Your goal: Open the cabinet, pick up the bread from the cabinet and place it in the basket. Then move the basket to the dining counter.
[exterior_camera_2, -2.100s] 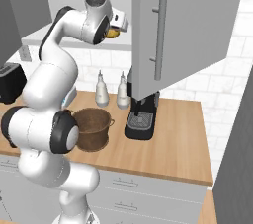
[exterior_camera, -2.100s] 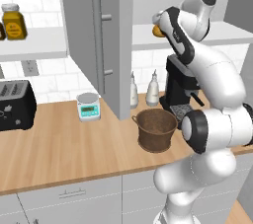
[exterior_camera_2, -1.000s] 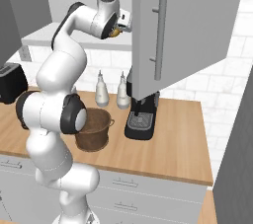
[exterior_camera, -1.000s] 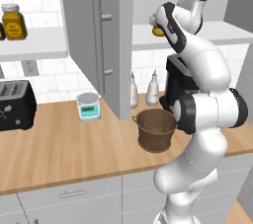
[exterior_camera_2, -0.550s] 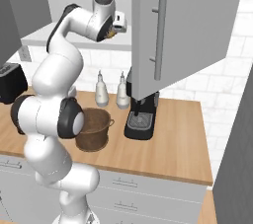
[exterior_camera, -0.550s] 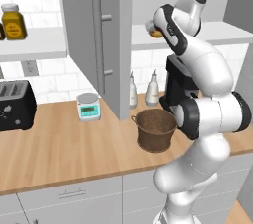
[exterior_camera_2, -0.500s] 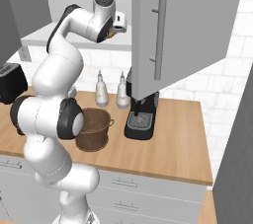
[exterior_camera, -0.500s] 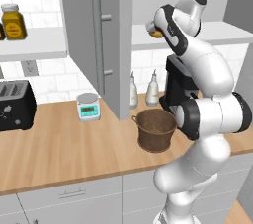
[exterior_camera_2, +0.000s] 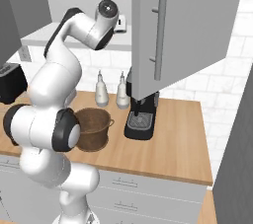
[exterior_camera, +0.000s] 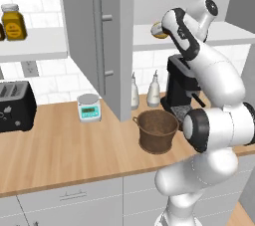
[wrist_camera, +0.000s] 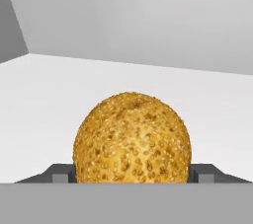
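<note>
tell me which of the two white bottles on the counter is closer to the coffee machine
The right-hand bottle in the left base view; it stands next to the coffee machine, while the other bottle sits beside the open cabinet door.

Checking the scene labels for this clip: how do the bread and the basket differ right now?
The bread is a small golden-orange seeded bun; the basket is dark brown, woven and far bigger. The bread is held in the pincer up at the white shelf of the open cabinet, while the basket stands below on the wooden worktop. The pincer is right at the bread; the basket stands apart from it. Both are round.
</note>
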